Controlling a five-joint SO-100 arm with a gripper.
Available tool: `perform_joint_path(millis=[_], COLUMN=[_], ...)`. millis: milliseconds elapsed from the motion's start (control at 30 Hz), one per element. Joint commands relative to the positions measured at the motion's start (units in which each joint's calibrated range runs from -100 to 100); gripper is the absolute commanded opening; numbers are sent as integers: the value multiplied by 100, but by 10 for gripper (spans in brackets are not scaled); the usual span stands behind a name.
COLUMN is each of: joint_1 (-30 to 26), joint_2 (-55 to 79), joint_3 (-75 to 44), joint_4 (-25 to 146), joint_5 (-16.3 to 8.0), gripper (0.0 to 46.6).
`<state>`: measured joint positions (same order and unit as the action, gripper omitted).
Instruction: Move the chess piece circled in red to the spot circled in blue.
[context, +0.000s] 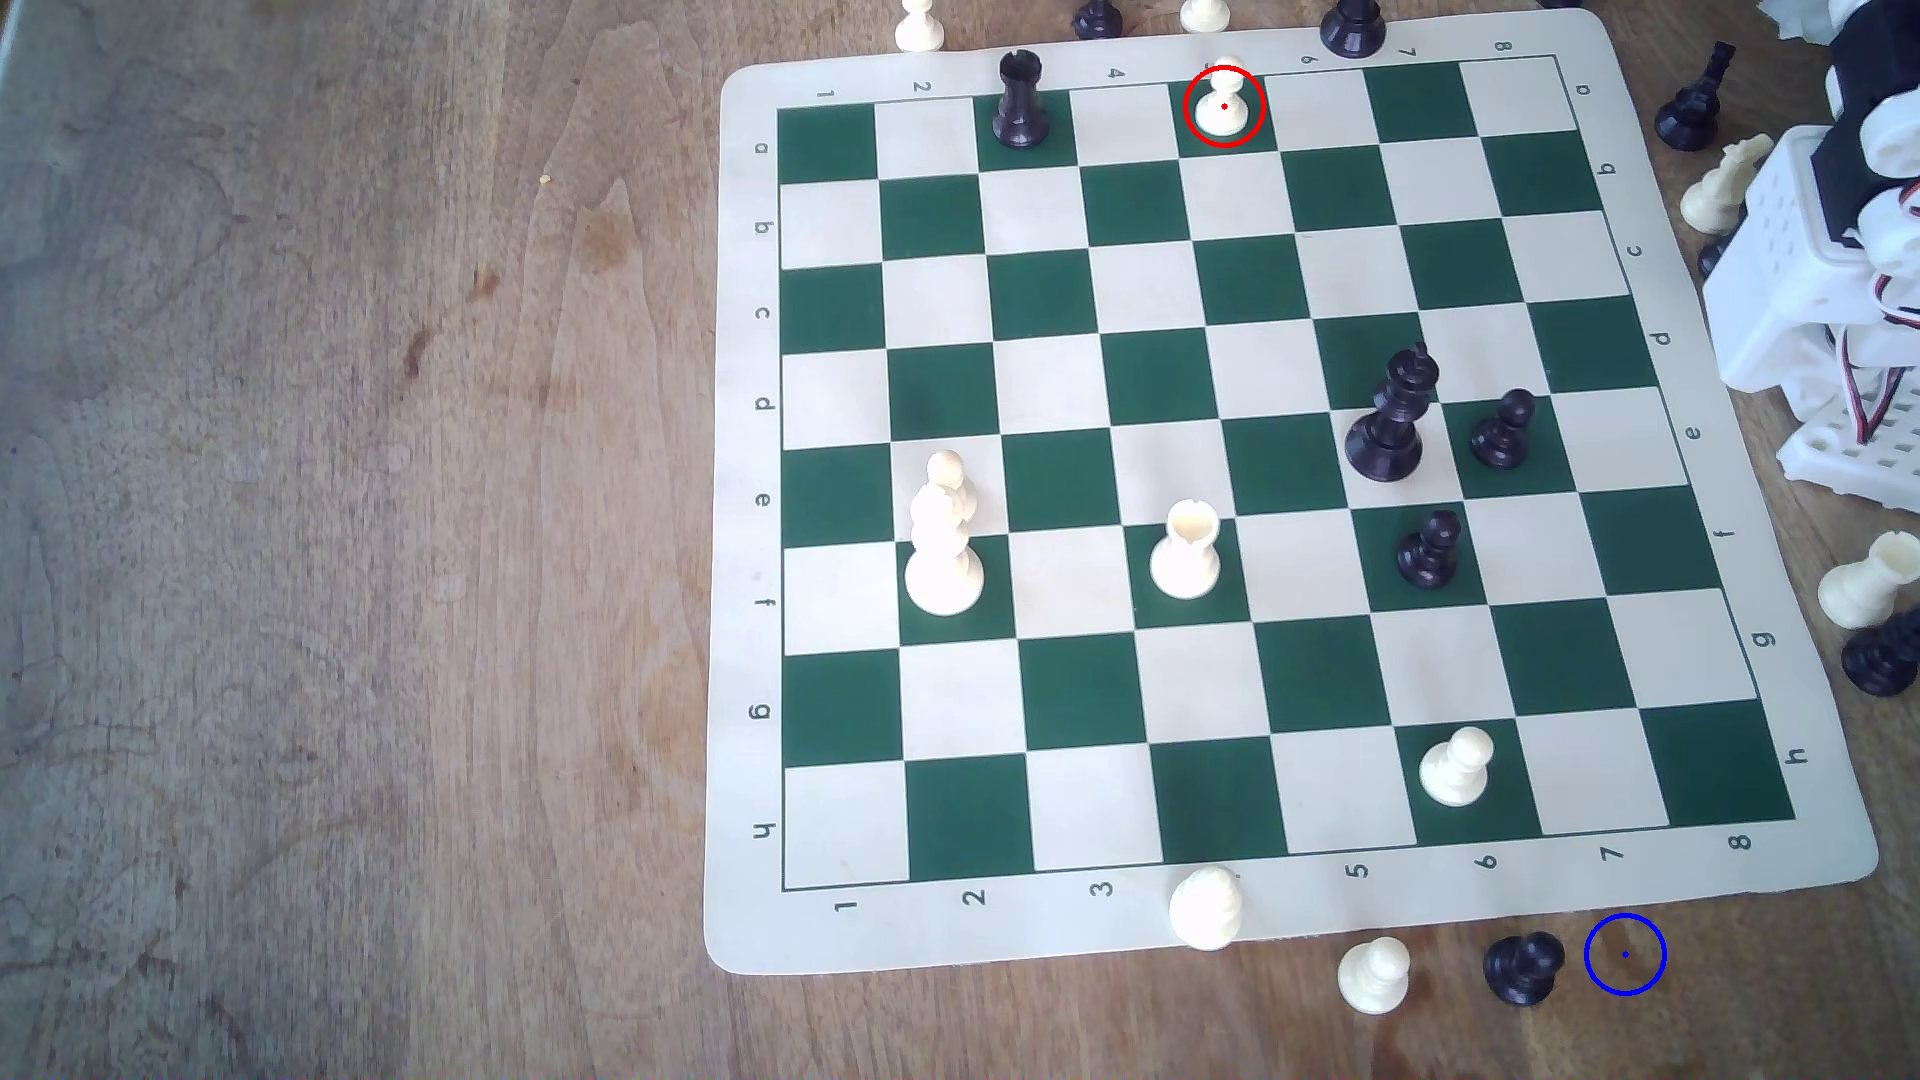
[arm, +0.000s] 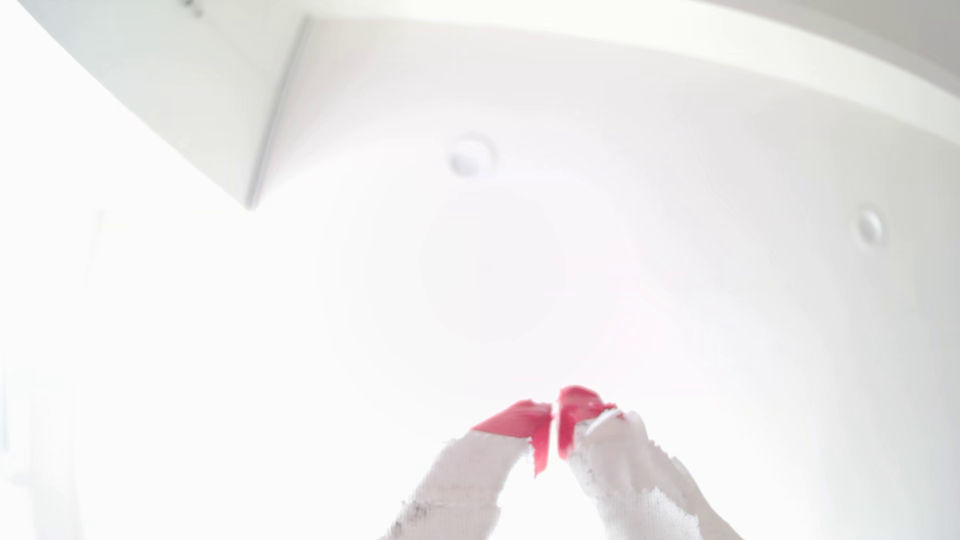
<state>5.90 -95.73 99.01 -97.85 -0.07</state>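
The chess piece circled in red (context: 1222, 104) is a small cream-white pawn standing upright on a green square in the board's far row, in the exterior view. The spot circled in blue (context: 1625, 954) is bare brown wood just off the board's near edge, towards the exterior view's right, beside a black pawn (context: 1522, 968). My gripper (arm: 555, 410) points up at a white ceiling in the wrist view; its red-tipped, white-wrapped fingers (arm: 524, 420) meet with nothing between them. The arm's white base (context: 1839, 280) sits at the exterior view's right edge, far from both.
A green-and-cream chess mat (context: 1278, 935) lies on the wooden table. On it stand a black rook (context: 1020, 99), black king (context: 1392, 415), two black pawns (context: 1504, 428), a cream rook (context: 1187, 550), a tall cream piece (context: 943, 540) and cream pawns (context: 1457, 766). Spare pieces ring the mat.
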Motion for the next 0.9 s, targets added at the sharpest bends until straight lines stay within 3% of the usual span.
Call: perform_joint_path(millis=[0, 200, 233, 400, 633, 867], joint_1=[-101, -328, -281, 55, 87, 392], joint_2=[-11, -11, -11, -3, -11, 1245], joint_3=[90, 90, 99, 99, -408, -3509], joint_4=[1046, 3135, 3913, 6386, 9908, 14347], joint_5=[0, 15, 337, 317, 659, 654], gripper=[2, 2, 2, 2, 5, 29])
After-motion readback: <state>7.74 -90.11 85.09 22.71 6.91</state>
